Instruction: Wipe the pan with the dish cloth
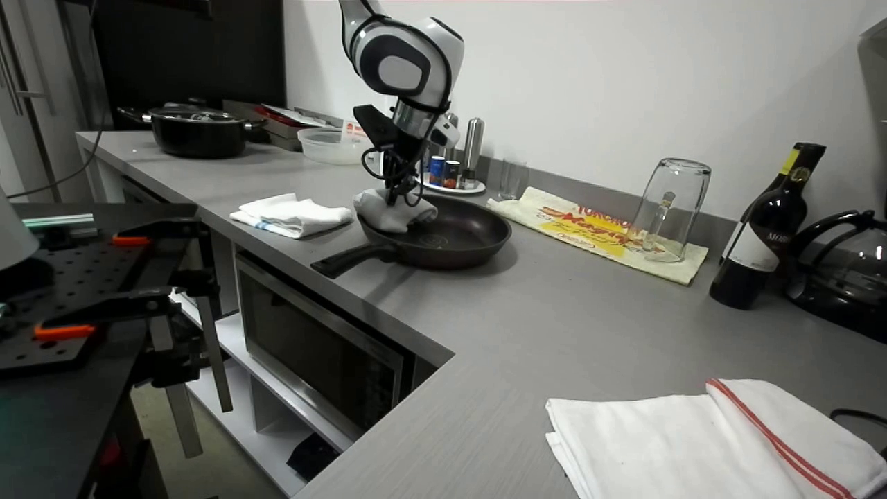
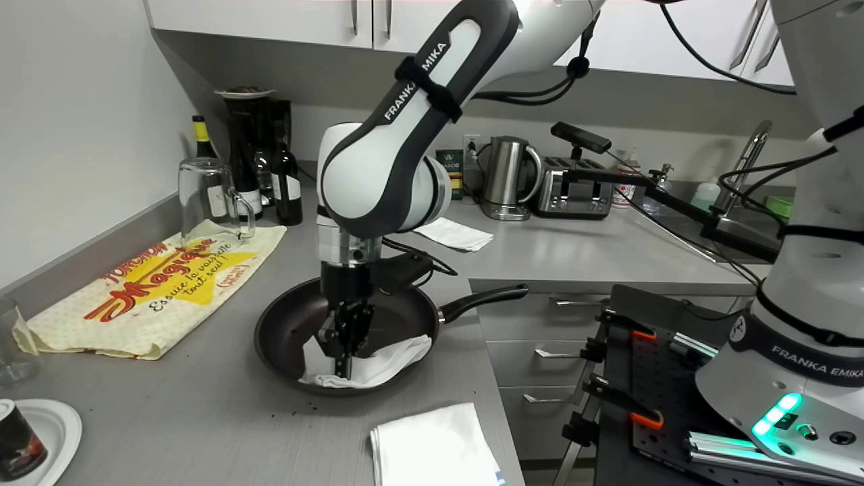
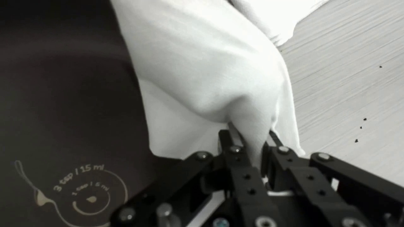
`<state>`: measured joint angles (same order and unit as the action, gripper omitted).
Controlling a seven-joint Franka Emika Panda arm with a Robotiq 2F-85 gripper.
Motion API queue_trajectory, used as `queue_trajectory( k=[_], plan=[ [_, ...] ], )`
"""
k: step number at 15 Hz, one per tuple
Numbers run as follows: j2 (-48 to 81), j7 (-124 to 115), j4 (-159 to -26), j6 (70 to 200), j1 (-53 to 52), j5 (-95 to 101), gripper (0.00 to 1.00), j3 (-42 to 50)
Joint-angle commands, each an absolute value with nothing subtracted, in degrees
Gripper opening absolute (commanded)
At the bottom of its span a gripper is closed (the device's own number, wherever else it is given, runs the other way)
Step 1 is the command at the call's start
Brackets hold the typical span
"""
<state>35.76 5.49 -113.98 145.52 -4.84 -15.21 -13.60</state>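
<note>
The black pan (image 1: pixel 478 232) stands on the grey counter, its handle over the counter's front edge; it also shows in an exterior view (image 2: pixel 287 324) and the wrist view (image 3: pixel 72 110). My gripper (image 3: pixel 252 135) is shut on a bunched fold of a white dish cloth (image 3: pixel 195 63). In both exterior views the gripper (image 1: pixel 396 194) (image 2: pixel 344 368) points down at the pan's side, with the cloth (image 1: pixel 384 211) (image 2: pixel 391 361) spread over the pan's inner wall and rim. The fingertips are partly hidden by the cloth. The cloth's underside is hidden.
A folded white cloth (image 1: pixel 291 215) (image 2: pixel 432 445) lies beside the pan. A red-striped cloth (image 1: pixel 658 443) lies farther along. A yellow printed towel (image 1: pixel 575 225) with an upturned glass mug (image 1: pixel 672 208) lies along the wall. A white plate (image 2: pixel 64 432) bears small containers. Dark crumbs (image 3: pixel 356 140) dot the counter.
</note>
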Motion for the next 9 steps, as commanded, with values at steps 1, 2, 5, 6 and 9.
queue_trajectory(
  k=[1, 2, 5, 6, 9],
  plan=[
    [37.39, 5.1, -113.4, 146.11, -6.29, -12.38, 0.04, -12.22],
    [37.61, 4.89, -113.49, 146.37, -6.65, -11.37, 0.04, -11.72],
    [38.55, 4.09, -113.85, 147.42, -8.27, -7.5, 0.04, -9.82],
    [38.88, 3.65, -113.94, 147.91, -9.04, -5.92, 0.04, -9.0],
    [39.47, 1.45, -114.08, 149.08, -12.37, 0.29, 0.04, -5.55]
  ],
)
